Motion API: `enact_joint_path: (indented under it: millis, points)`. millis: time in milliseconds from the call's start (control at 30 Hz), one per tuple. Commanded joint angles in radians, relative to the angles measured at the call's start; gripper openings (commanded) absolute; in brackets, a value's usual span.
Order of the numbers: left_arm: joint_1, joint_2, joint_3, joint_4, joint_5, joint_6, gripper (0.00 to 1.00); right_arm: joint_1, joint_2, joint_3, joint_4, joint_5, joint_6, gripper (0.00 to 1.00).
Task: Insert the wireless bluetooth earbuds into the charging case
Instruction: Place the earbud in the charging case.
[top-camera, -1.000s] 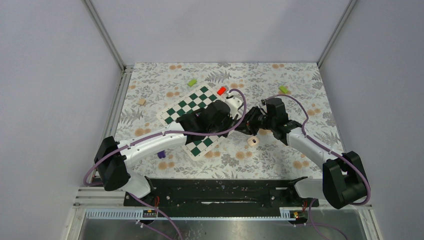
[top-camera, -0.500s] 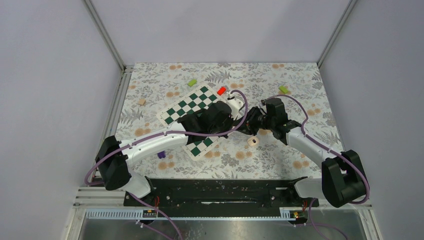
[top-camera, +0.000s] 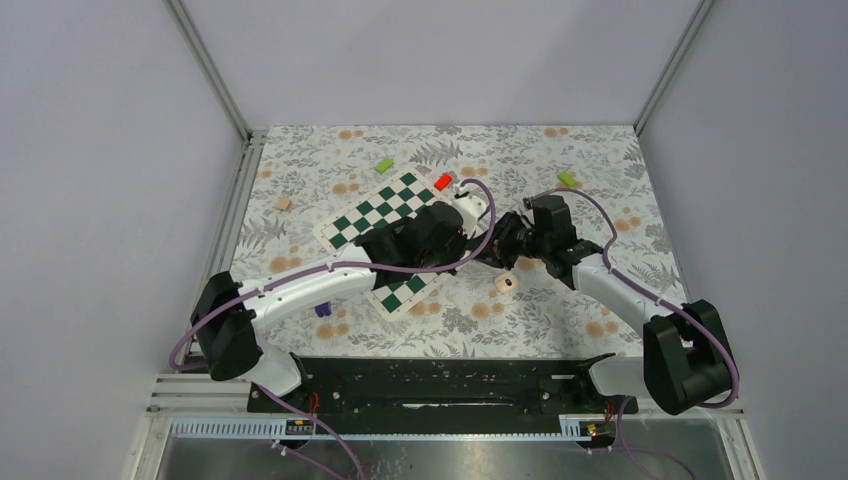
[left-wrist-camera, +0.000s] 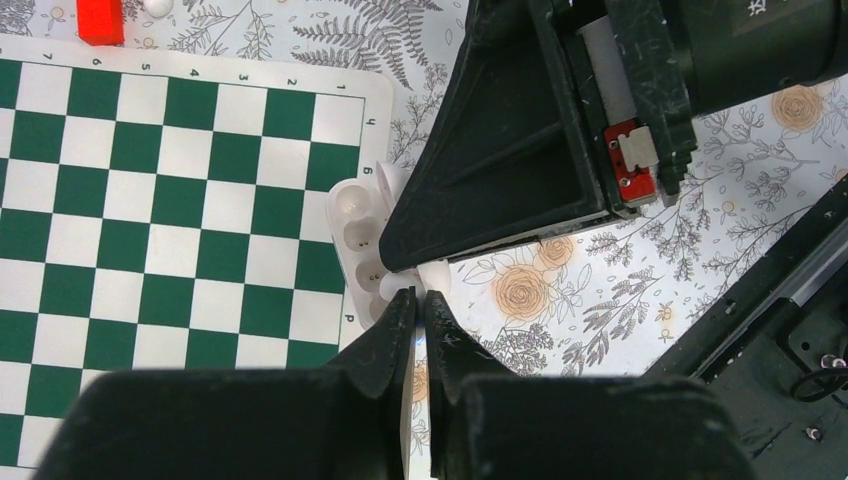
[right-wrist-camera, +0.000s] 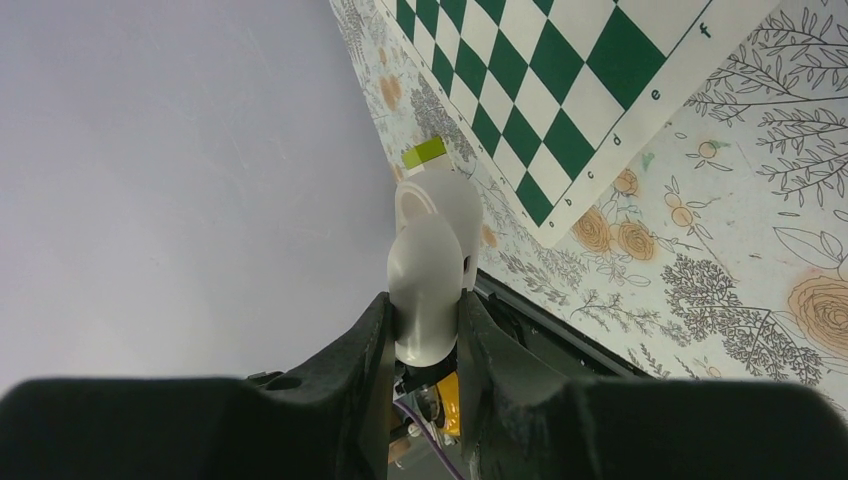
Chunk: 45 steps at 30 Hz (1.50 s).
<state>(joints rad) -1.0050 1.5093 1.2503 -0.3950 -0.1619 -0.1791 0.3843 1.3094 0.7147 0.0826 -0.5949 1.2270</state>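
My right gripper (right-wrist-camera: 425, 305) is shut on a white open charging case (right-wrist-camera: 435, 230) and holds it above the chessboard's near right corner. In the left wrist view the case (left-wrist-camera: 358, 232) shows round wells with small contact dots, partly hidden under the right gripper's black fingers (left-wrist-camera: 500, 170). My left gripper (left-wrist-camera: 418, 296) is shut to a narrow slit, pinching a small white earbud (left-wrist-camera: 434, 278) at the case's edge. From above, the left gripper (top-camera: 470, 248) and right gripper (top-camera: 497, 250) meet tip to tip. A beige rounded piece with a dark hollow (top-camera: 505, 284) lies on the cloth just below them, untouched.
The chessboard (top-camera: 380, 215) lies on a floral cloth. A red block (top-camera: 443, 182) sits at its far corner with a small white piece (left-wrist-camera: 157, 6) beside it. Green blocks (top-camera: 384, 164) (top-camera: 567, 179), a tan block (top-camera: 284, 203) and a purple piece (top-camera: 323, 310) lie around.
Both grippers stay together above the board's corner. The left arm has shifted very slightly. My left gripper has just closed on the earbud.
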Motion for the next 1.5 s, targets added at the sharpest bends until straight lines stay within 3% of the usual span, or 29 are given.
enact_joint_path:
  millis: [0, 1467]
  points:
    - [0.001, -0.038, -0.007, 0.076, -0.055, 0.011, 0.0, -0.002, -0.003, 0.01, 0.061, -0.053, 0.011, 0.0]
    - [0.015, -0.19, -0.237, 0.358, -0.102, -0.034, 0.0, -0.002, -0.005, 0.014, 0.14, -0.099, 0.078, 0.0]
